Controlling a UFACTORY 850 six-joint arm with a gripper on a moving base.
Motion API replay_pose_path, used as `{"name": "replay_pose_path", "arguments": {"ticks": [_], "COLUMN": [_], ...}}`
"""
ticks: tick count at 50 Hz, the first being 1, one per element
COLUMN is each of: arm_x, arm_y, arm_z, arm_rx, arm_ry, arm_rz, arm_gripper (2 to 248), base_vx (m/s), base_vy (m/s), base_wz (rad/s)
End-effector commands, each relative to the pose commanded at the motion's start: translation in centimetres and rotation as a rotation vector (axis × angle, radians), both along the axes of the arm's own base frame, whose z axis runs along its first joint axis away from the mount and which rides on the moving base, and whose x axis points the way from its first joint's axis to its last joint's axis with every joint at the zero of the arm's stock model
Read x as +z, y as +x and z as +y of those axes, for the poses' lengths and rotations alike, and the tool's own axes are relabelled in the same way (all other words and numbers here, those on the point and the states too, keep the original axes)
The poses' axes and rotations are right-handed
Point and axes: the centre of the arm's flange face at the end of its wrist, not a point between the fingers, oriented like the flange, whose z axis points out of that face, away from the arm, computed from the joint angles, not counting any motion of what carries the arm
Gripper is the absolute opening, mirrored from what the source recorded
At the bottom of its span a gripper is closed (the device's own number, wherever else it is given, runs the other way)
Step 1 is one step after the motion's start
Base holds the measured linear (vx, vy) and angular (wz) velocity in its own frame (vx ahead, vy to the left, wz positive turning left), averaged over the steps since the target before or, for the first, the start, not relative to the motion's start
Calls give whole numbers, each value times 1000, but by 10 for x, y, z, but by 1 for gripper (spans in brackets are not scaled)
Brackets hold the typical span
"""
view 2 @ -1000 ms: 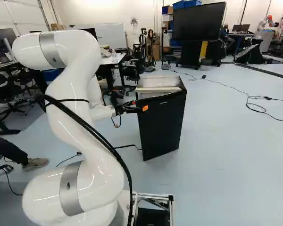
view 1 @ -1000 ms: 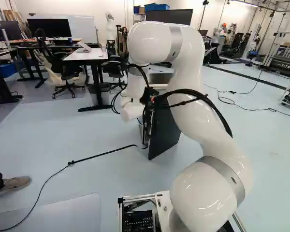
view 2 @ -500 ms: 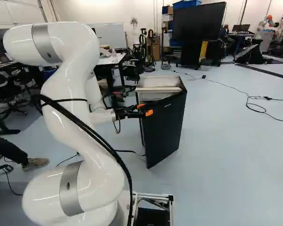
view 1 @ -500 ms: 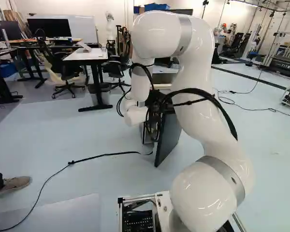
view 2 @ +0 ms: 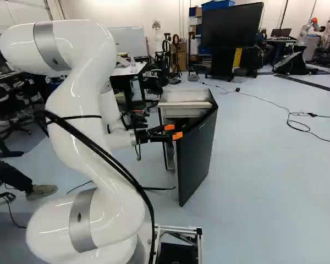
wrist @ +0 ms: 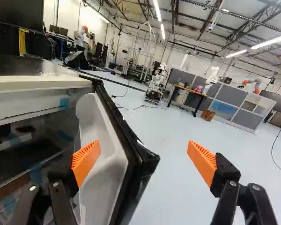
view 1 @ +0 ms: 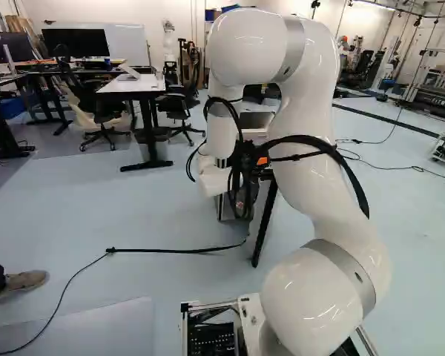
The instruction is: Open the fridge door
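Door (view 2: 197,157) swung wider from fridge (view 2: 185,95) since earlier frames; arm (view 1: 308,141) shifted too, base unmoved. Fridge seen ahead of base, mid right base view, door ajar. Tool (wrist: 144,149) spread, nothing pinched: one finger on door's inner side, other beyond outer edge; contact unclear. Inner face best pushed outward along hinge arc, finger kept behind edge, shelves avoided, slipping watched.

The fridge door (view 2: 197,157) stands as an obstacle between the fingers of the gripper (view 2: 174,131), nearer to one. Toward the other finger, there is free room above the floor (wrist: 171,187).
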Motion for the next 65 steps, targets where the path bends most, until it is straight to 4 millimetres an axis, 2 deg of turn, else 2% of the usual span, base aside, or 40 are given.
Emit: {"name": "replay_pose_path", "arguments": {"ticks": [65], "arm_x": [-4], "arm_y": [-15], "arm_z": [-9], "arm_rx": [-211], "arm_ry": [46], "arm_rz": [6], "arm_gripper": [247], "base_vx": [0], "base_vy": [0], "base_wz": [0]}}
